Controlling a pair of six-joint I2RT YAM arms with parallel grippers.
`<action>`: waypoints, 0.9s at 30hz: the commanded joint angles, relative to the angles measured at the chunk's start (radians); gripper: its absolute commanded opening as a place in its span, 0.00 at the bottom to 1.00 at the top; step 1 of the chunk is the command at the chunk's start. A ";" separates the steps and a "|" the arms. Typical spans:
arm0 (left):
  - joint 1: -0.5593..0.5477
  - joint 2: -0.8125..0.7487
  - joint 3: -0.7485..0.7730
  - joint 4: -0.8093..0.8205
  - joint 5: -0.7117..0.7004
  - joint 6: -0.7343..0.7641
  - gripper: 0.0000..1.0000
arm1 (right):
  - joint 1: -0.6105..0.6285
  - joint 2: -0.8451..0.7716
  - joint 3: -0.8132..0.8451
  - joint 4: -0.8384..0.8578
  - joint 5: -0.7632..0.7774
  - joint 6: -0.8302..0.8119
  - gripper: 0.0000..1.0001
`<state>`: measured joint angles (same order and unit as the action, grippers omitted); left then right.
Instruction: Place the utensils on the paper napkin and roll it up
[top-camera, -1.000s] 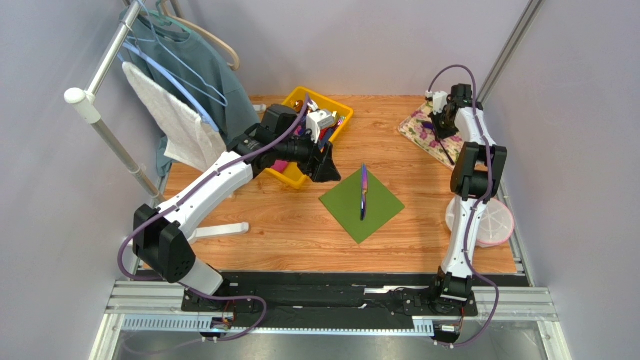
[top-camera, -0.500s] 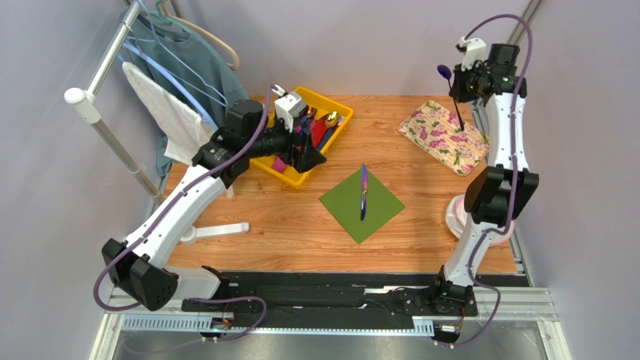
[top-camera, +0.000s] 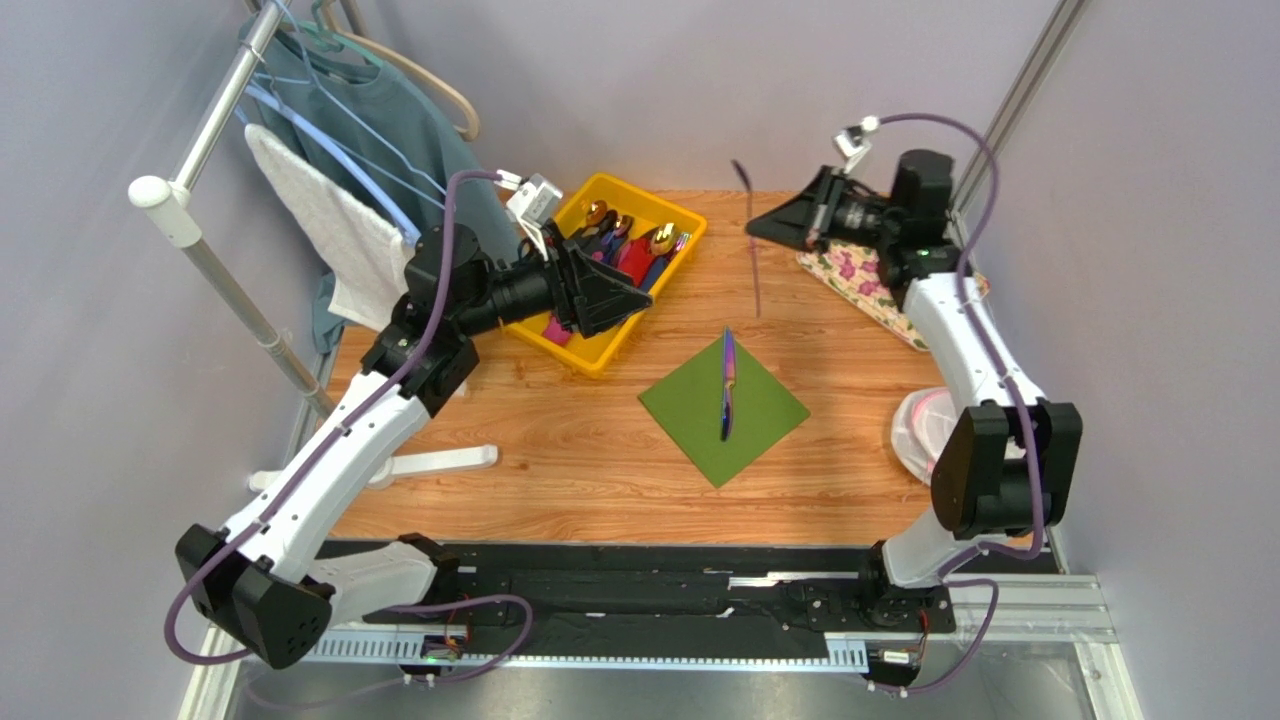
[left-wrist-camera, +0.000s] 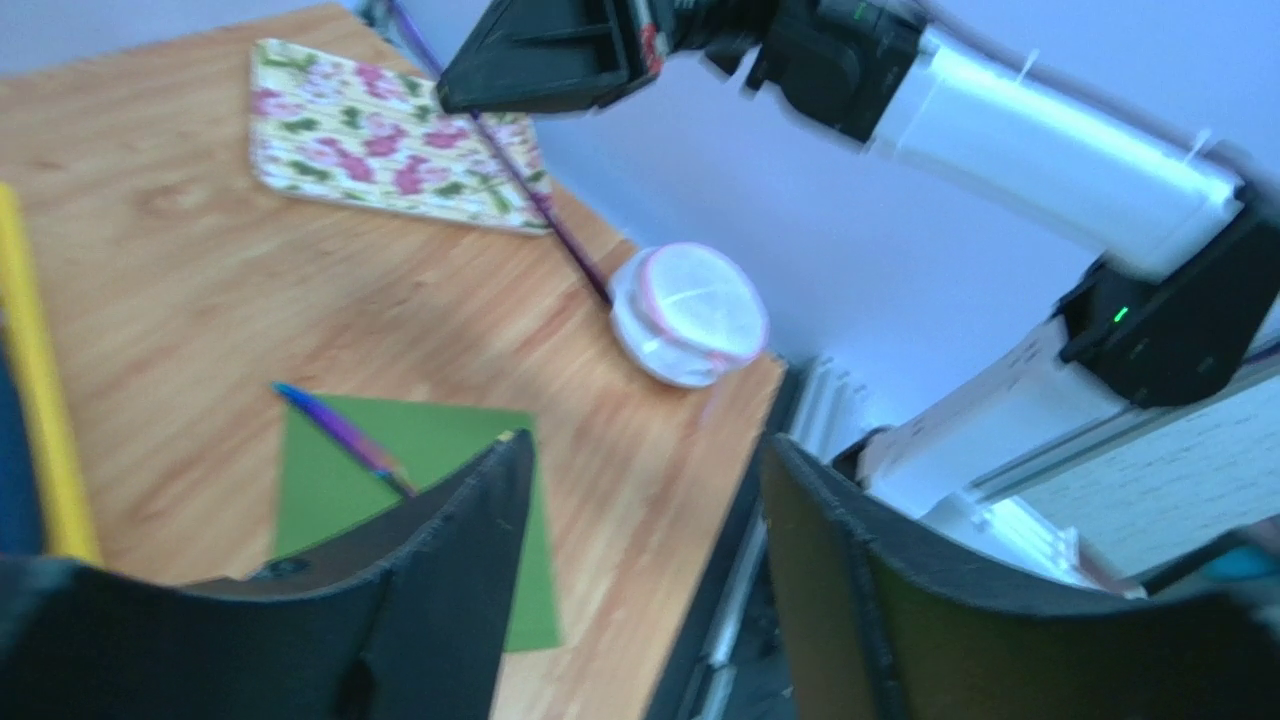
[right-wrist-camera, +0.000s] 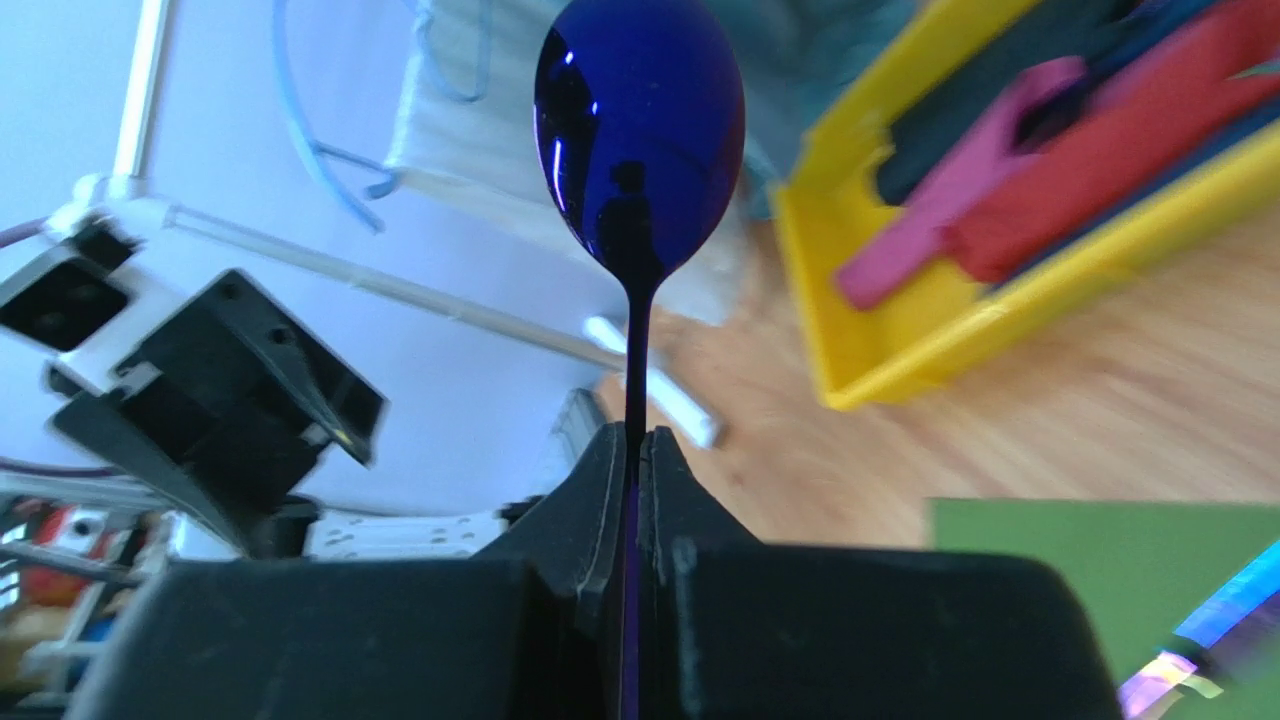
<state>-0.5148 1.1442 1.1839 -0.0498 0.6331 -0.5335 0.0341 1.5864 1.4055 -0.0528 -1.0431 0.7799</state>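
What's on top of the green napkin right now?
One iridescent purple utensil lies on the green napkin, nothing else. What the sheet covers cannot be seen.

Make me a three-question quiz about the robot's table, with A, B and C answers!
1. Where is the green napkin?
A) in a yellow bin
B) flat on the wooden table
C) on a flowery mat

2. How many utensils lie on the napkin?
A) one
B) none
C) three

3. What is the right gripper doing?
A) hanging open and empty
B) pressing on the napkin
C) pinching a spoon with a dark blue head

Answers:
1 B: bare wood shows all around it.
2 A: a single iridescent utensil lies across it.
3 C: the right wrist view shows the handle clamped between the fingers.
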 joint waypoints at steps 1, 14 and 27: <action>0.004 0.060 -0.023 0.197 0.053 -0.243 0.62 | 0.141 -0.101 -0.114 0.537 0.027 0.428 0.00; 0.004 0.164 -0.072 0.327 0.051 -0.408 0.47 | 0.300 -0.105 -0.252 0.705 0.080 0.527 0.00; 0.004 0.212 -0.072 0.393 0.042 -0.482 0.35 | 0.331 -0.083 -0.281 0.798 0.095 0.608 0.00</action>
<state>-0.5148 1.3579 1.1072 0.2871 0.6903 -0.9916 0.3534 1.5185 1.1244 0.6579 -0.9676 1.3556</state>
